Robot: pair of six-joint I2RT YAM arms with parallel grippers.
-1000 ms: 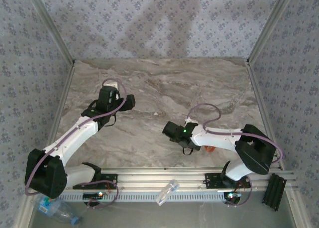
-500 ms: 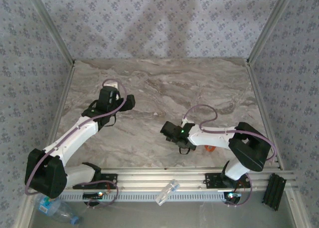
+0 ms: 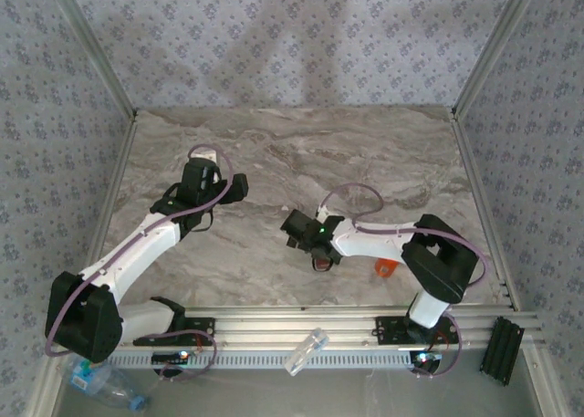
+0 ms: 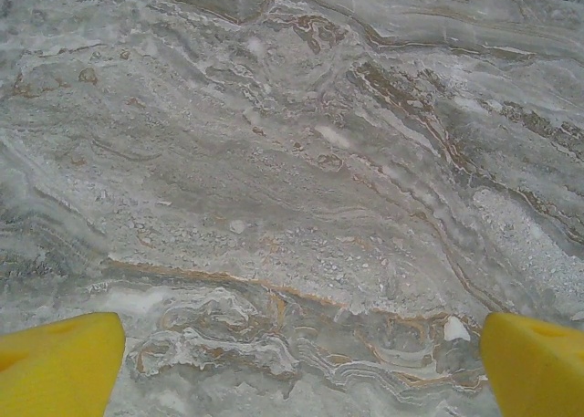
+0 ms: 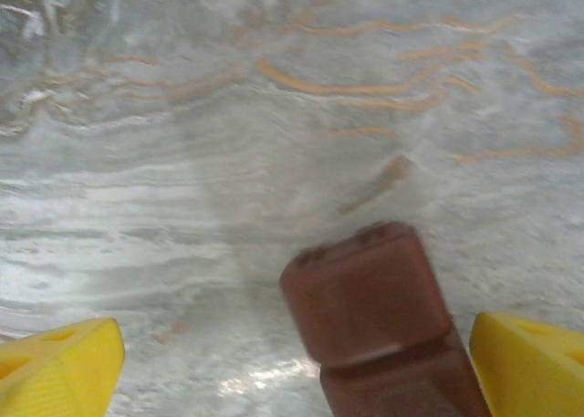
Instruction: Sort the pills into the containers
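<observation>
Both spread wide, left pincer (image 4: 297, 367) over marble table (image 4: 274, 161) (holding nothing), right pincer (image 5: 297, 367) straddling brown block (image 5: 365, 289)

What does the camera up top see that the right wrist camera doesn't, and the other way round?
Top view: the whole left arm and right arm, an orange-red pill bottle beside the right arm, and a water bottle at the near left corner. Right wrist view: up close, the right gripper with yellow fingertips wide apart and a blurry brown blocky thing between them. Both: the marble table.
</observation>
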